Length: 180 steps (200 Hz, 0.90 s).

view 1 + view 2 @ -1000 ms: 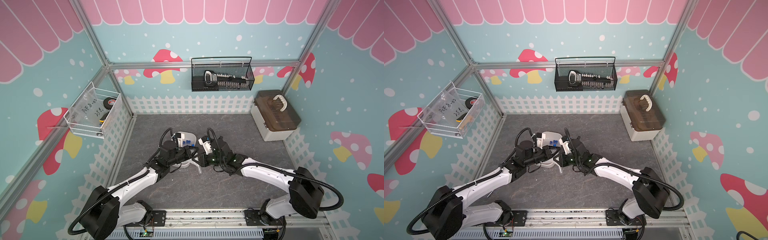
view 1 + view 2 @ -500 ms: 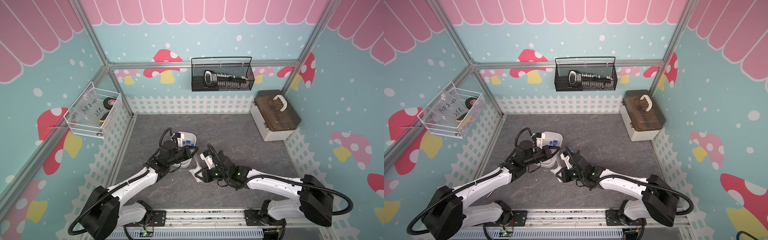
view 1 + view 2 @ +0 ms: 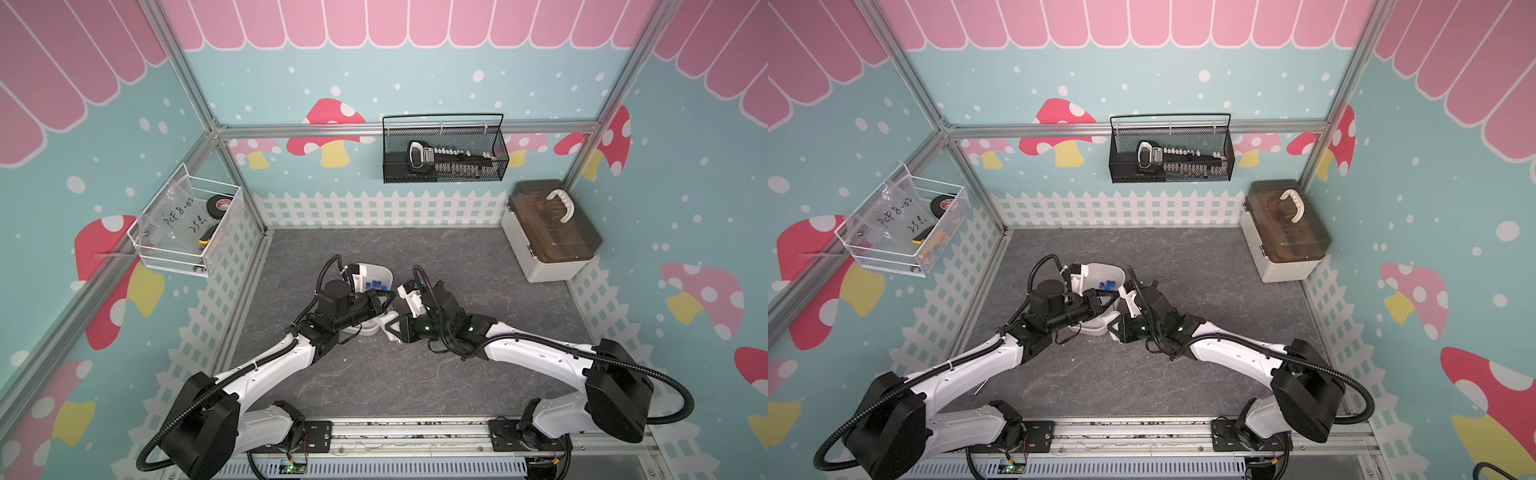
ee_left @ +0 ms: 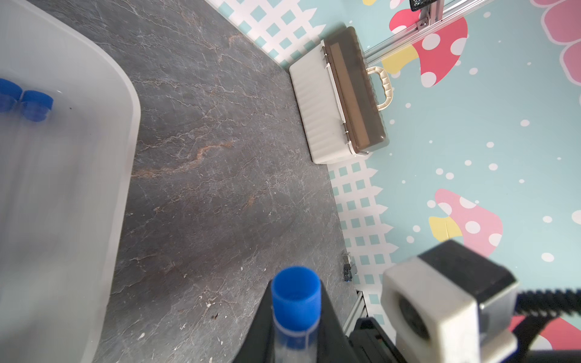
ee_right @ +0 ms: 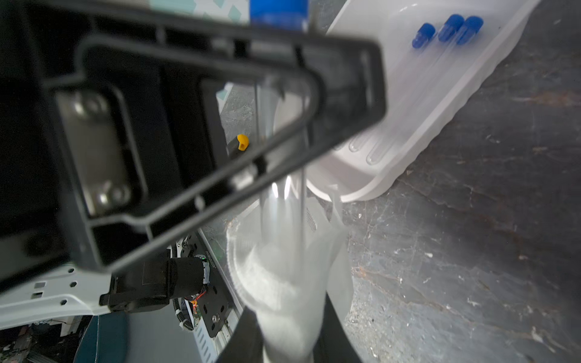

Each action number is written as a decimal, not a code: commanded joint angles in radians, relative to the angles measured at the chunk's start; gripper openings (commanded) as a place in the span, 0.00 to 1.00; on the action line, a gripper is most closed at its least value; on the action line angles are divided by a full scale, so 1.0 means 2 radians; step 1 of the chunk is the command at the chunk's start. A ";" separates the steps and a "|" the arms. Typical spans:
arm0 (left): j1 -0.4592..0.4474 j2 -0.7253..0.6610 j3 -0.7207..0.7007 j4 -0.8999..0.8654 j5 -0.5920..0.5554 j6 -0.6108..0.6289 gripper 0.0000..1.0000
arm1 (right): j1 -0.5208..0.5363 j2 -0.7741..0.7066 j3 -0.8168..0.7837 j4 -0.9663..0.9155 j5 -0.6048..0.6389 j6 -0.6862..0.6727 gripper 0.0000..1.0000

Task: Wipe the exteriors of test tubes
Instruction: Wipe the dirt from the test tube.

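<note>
- My left claw (image 4: pixel 295 327) is clamped tight on one test tube (image 4: pixel 296 294), just under its blue cap
- My right claw (image 5: pixel 284 339) is closed on the white cloth (image 5: pixel 283 276), and the cloth is bunched around the lower end of that same tube
- The other three test tubes (image 5: pixel 451 23) lie side by side in the white tray (image 4: pixel 129 176), caps all at the same end
- That makes four tubes, one tray and one cloth
- The two claws meet over the middle of the grey table (image 3: pixel 457 270), just beside the tray's near corner
- In the right wrist view the left claw's black frame crosses in front and hides the upper part of the held tube
- A brown-lidded box (image 3: pixel 548 232) stands in the far right corner, well apart from both arms
- Two baskets hang on the walls above table height: a black mesh basket (image 3: pixel 444 153) at the back and a white wire basket (image 3: pixel 187 224) on the left
- A white picket fence (image 3: pixel 374 208) edges the back and both sides, and the arms' mounting rail (image 3: pixel 415 432) closes the front
- Bare table shows between the tray and the box, and in front of the claws
</note>
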 commanded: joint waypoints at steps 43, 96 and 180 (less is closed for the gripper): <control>-0.001 -0.010 -0.001 0.000 0.004 -0.005 0.15 | -0.034 0.033 0.059 -0.003 -0.036 -0.031 0.19; 0.000 -0.007 0.003 0.001 -0.003 -0.004 0.15 | -0.006 0.003 -0.003 0.000 -0.040 -0.002 0.19; 0.004 0.004 0.011 0.004 0.006 -0.002 0.15 | 0.048 -0.035 -0.065 0.018 0.005 0.042 0.19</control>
